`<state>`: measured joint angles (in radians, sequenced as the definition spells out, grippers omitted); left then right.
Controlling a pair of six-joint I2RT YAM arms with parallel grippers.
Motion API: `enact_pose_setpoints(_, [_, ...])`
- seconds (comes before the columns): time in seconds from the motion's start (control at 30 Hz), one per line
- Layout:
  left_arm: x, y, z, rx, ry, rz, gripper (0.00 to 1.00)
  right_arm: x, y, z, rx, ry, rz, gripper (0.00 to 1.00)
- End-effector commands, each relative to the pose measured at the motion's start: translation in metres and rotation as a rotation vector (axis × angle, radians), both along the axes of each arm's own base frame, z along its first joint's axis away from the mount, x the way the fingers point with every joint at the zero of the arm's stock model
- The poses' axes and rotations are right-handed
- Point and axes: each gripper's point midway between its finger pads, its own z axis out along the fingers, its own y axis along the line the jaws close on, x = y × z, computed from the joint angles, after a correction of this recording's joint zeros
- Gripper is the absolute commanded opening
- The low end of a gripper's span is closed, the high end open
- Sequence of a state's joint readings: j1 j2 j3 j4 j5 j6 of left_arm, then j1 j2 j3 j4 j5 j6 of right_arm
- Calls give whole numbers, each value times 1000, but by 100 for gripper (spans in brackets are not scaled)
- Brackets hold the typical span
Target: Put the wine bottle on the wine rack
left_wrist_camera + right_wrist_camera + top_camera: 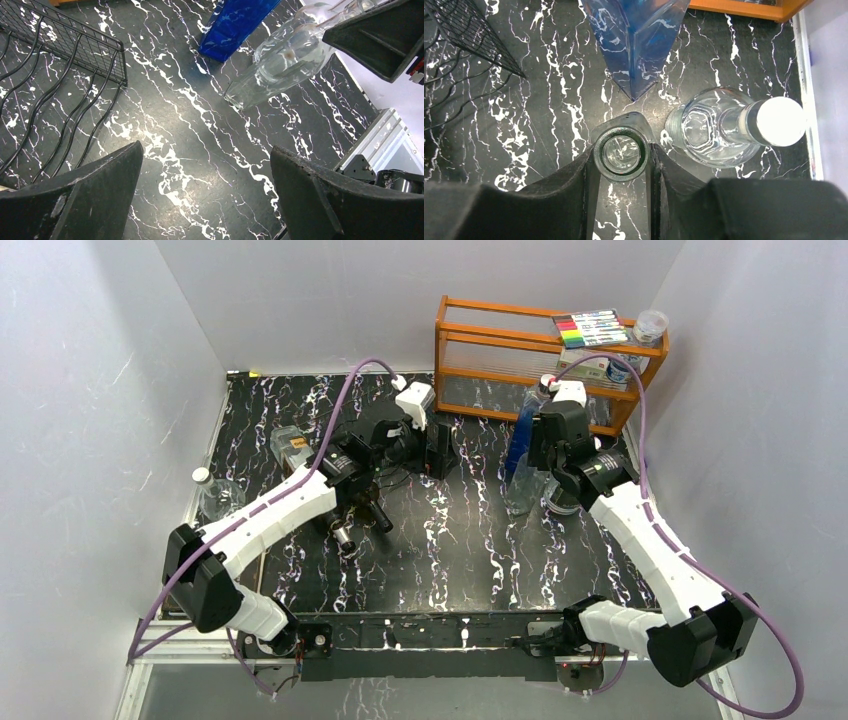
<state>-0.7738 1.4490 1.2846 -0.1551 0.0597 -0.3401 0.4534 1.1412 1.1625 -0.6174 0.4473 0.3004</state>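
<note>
My right gripper (620, 156) is shut on the open-mouthed neck of a clear glass wine bottle (620, 131), seen from above. In the top view the right gripper (543, 452) holds the bottle (519, 496) upright at the table's right. The black wire wine rack (372, 478) lies under the left arm at centre-left; its corner shows in the right wrist view (469, 30) and the left wrist view (60, 75). My left gripper (206, 150) is open and empty above bare table right of the rack, also seen in the top view (437, 446). The held bottle (280, 65) shows there too.
A tall blue bottle (520, 435) (636, 40) and a round clear bottle with a white cap (724, 127) stand close to the held bottle. An orange wooden shelf (540, 340) holds markers at back right. A clear bottle (207, 490) stands at the left edge. A dark bottle (347, 533) lies by the rack.
</note>
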Motion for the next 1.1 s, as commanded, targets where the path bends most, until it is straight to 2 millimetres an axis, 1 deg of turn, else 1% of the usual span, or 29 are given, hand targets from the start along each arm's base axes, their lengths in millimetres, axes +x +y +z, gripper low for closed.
enact_pose_setpoints(0.0, [3,4,12,-17,-50,8,98,9,4,21,12,-62,28,34])
enact_pose_setpoints(0.1, [7,8,6,5,-53,38,98,5,6,23,16,-61,55,18])
enact_pose_setpoints(0.17, [10,9,3,8,-62,45,98,2,10,28,31,-68,87,10])
enact_pose_setpoints(0.27, [9,3,-6,-3,-74,10,98,-3,22,38,81,-72,143,0])
enact_pose_setpoints(0.33, [6,-2,-17,4,-76,-17,97,-7,34,44,134,-65,190,0])
enact_pose_setpoints(0.47, [1,-7,-51,57,-50,-43,95,-15,59,57,272,-65,273,0])
enact_pose_setpoints(0.5, [-3,-9,-62,65,-36,-55,95,-18,66,57,305,-62,298,0])
enact_pose_setpoints(0.53, [-7,-11,-69,66,-28,-72,94,-20,72,57,339,-55,311,0])
enact_pose_setpoints(0.63, [-24,-20,-87,58,-16,-134,93,-24,84,55,419,-36,336,0])
enact_pose_setpoints(0.73, [-38,-22,-100,80,-41,-195,92,-28,94,50,490,-8,342,0])
enact_pose_setpoints(0.8, [-43,-17,-107,115,-82,-226,92,-31,100,50,529,7,358,0])
enact_pose_setpoints(0.87, [-46,-13,-109,126,-127,-255,91,-32,105,52,565,15,362,0])
enact_pose_setpoints(1.0, [-60,-16,-107,85,-208,-341,90,-36,116,59,643,38,383,0])
enact_pose_setpoints(1.07, [-62,-16,-106,70,-250,-355,90,-39,121,62,678,50,393,0])
